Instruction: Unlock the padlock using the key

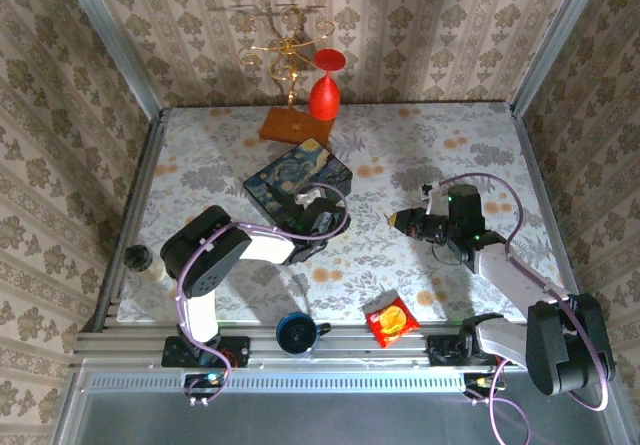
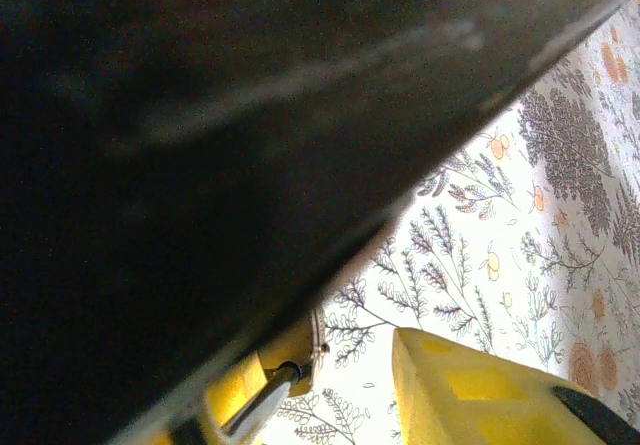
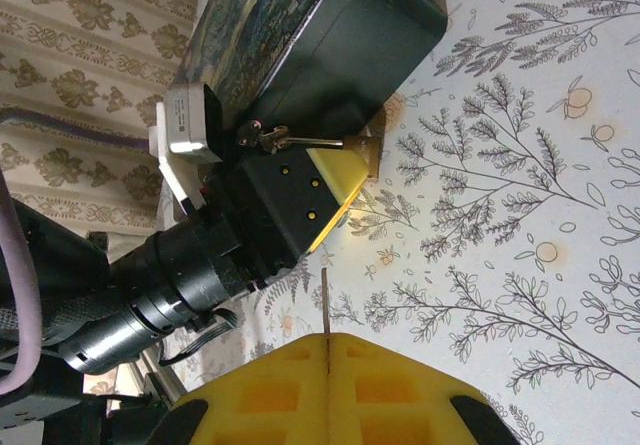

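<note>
Jaws of the right gripper (image 3: 327,337) are clenched. A thin metal blade, judged to be the key (image 3: 325,300), stands out edge-on from the seam between them. Jaws of the left gripper (image 2: 350,365) stand parted, with cloth showing between the yellow fingers (image 2: 470,395). The padlock (image 3: 372,152), pale brass, sits at the lower edge of the dark-blue box (image 3: 370,55), touching or just beside one left finger. Whether it hangs from the box cannot be told. Open cloth lies between key and padlock.

Recommendation: no keyhole is visible. The left jaws should steady the padlock body first. The blade should then be lined up squarely with the keyway and entered gently, since so thin a key may twist in the grip.

The desk (image 1: 440,135) is flat and carries a pale cloth printed with botanical sprigs. Striped damask wallpaper (image 1: 420,35) encloses it on three sides.
</note>
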Controlling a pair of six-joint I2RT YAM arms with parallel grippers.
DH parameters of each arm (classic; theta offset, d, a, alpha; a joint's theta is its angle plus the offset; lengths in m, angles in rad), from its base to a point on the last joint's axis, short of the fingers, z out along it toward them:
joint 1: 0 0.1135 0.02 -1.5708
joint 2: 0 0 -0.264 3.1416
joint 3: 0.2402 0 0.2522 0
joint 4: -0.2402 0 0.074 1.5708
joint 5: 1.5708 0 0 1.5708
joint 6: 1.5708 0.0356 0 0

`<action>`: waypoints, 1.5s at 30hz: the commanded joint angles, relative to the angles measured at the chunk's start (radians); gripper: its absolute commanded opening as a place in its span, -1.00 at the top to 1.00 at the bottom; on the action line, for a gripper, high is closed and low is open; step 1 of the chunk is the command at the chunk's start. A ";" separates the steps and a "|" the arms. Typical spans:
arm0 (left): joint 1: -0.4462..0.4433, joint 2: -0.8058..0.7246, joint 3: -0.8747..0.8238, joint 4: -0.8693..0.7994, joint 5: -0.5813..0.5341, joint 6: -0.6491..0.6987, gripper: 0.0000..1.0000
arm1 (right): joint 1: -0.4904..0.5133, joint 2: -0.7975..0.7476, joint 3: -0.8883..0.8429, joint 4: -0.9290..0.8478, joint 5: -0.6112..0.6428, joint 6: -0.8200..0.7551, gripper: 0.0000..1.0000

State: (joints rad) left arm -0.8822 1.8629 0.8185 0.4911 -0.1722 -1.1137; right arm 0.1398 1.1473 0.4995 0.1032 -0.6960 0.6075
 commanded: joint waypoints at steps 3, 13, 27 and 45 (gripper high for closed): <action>0.006 0.017 -0.017 -0.102 -0.040 -0.091 0.21 | -0.005 -0.006 -0.012 0.018 -0.026 0.011 1.00; -0.004 0.096 0.020 -0.068 -0.086 -0.129 0.32 | -0.006 -0.004 -0.016 0.026 -0.027 0.009 1.00; -0.015 0.029 0.015 -0.192 -0.129 -0.094 0.86 | -0.005 -0.001 -0.016 0.038 -0.033 0.024 1.00; 0.138 -0.038 -0.044 0.207 0.611 0.108 1.00 | 0.002 -0.003 -0.119 0.255 -0.027 0.212 1.00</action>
State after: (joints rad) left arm -0.7666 1.7851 0.7628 0.4801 0.1768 -0.9897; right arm 0.1402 1.1469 0.3901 0.2893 -0.7113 0.7937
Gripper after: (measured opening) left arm 0.084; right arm 0.060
